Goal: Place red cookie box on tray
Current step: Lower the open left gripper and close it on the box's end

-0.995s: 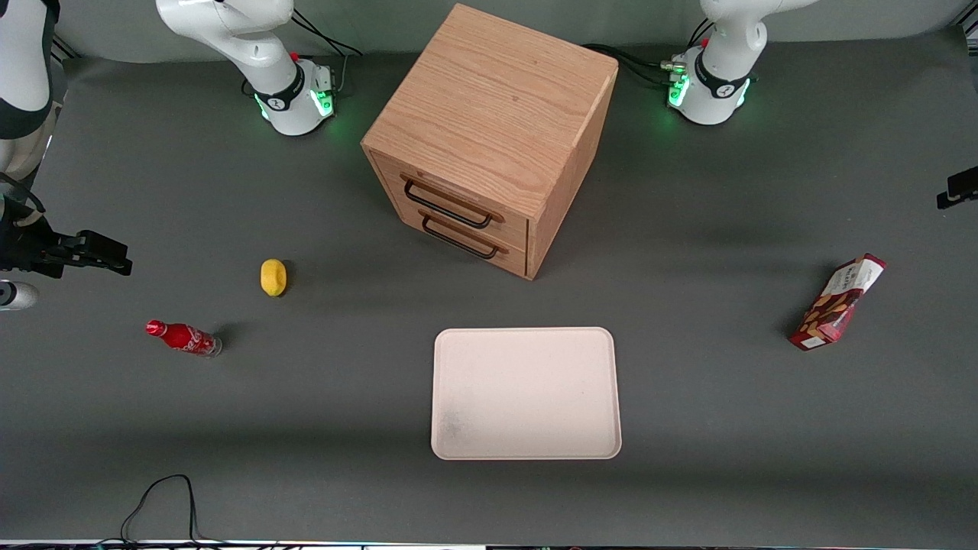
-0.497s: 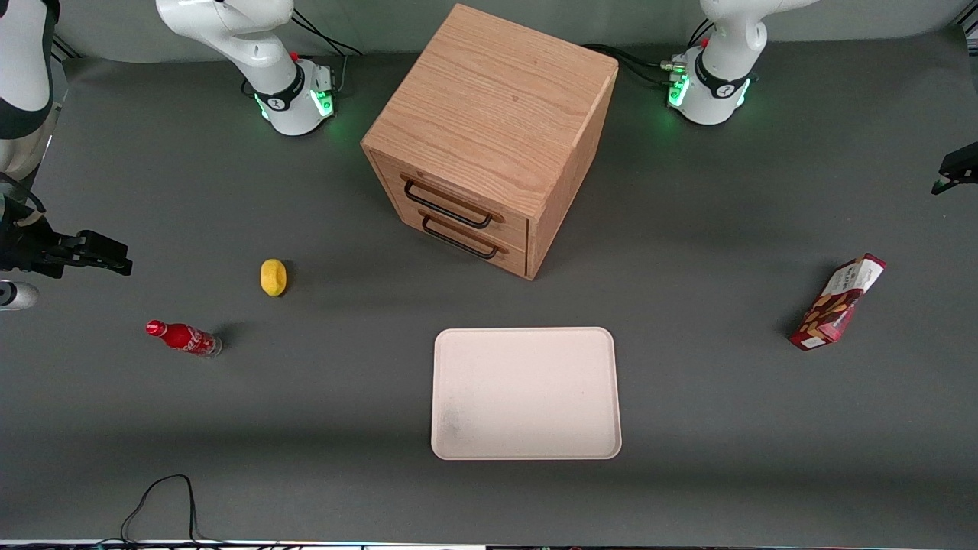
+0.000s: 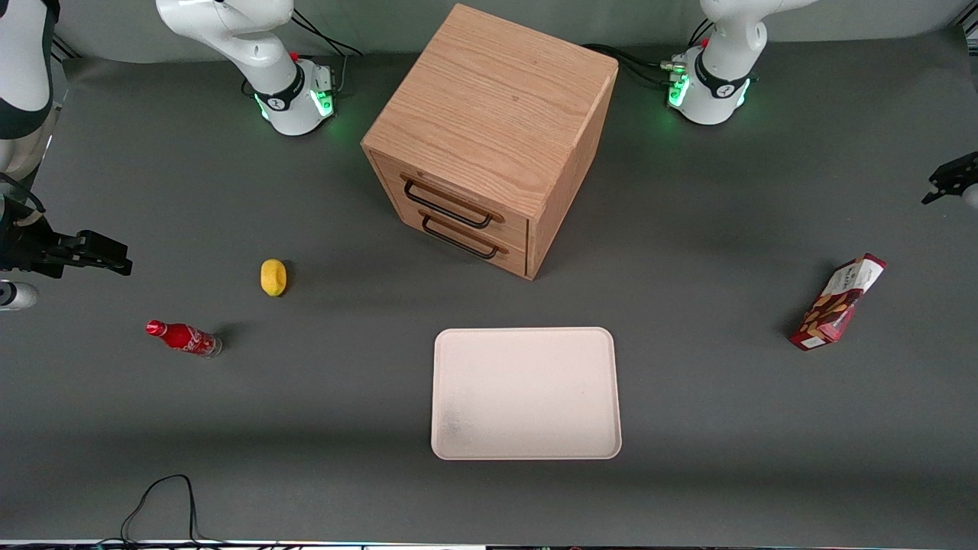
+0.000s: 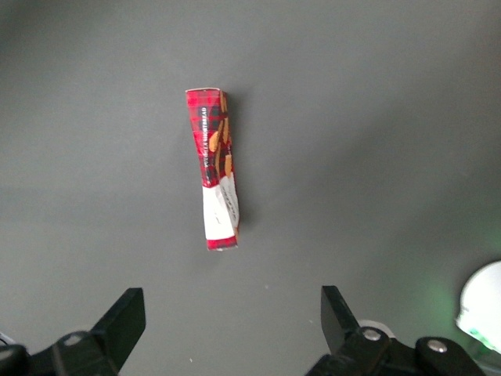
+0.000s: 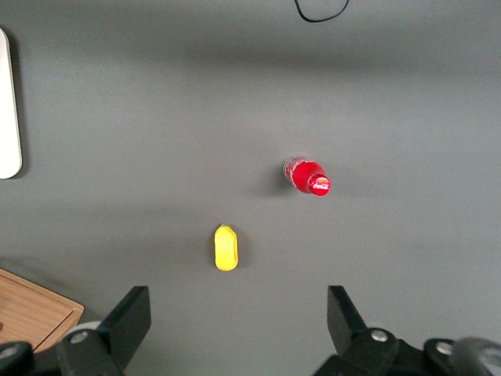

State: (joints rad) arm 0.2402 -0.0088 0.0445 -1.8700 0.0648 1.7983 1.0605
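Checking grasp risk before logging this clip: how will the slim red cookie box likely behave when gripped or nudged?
The slim dark-red cardboard cookie box rests on a narrow edge, so a nudge could topple it. Cardboard probably dents under squeezing. The open tool hangs above it, not touching.

A dark grey bench (image 3: 726, 191) fills the scene under soft, even light. A wooden two-drawer cabinet (image 3: 489, 114) stands mid-bench, toward the farther edge. A black cable (image 3: 164, 496) loops at the near edge, toward the parked arm's corner. A pale strip (image 3: 367, 23) above the farther edge may be wall. The gripper (image 4: 231, 329) hangs with its fingers spread below the working arm's end.

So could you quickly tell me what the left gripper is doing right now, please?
Left gripper: open, holding nothing, above the table, the red cookie box untouched below.
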